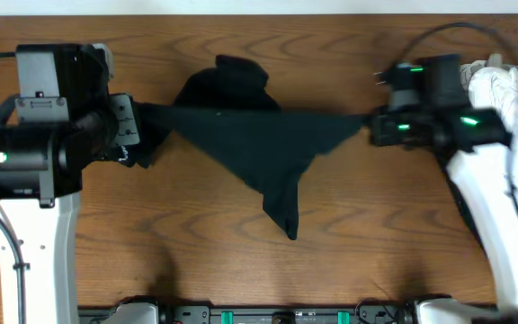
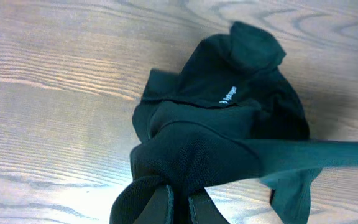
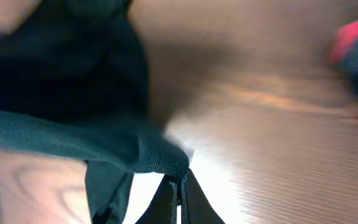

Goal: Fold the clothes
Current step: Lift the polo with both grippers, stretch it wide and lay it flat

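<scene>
- A wooden table [image 1: 376, 243] seen from above, with a robot arm at its left edge and another at its right edge.
- A black T-shirt [image 1: 259, 144] is pulled into a band between the two arms. It lies across the far half of the table, roughly centred.
- The left gripper [image 1: 135, 126] is clamped on the shirt's left end. In its wrist view the closed fingers [image 2: 163, 208] pinch a thick bunch of cloth.
- The right gripper [image 1: 373, 126] is clamped on the right end. Its wrist view shows the jaws closed on a small tip of fabric.
- The shirt's long axis runs left to right, parallel to the far edge, straight from one gripper to the other.
- One loose corner points toward the near edge, and a bunched part with the small white logo [image 2: 227, 95] sits toward the far edge.
- Neither arm is nearer, as each holds one end. The next move probably needs both arms working together.
- A crumpled white garment [image 1: 511, 85] lies at the far right corner, beside the right arm.
</scene>
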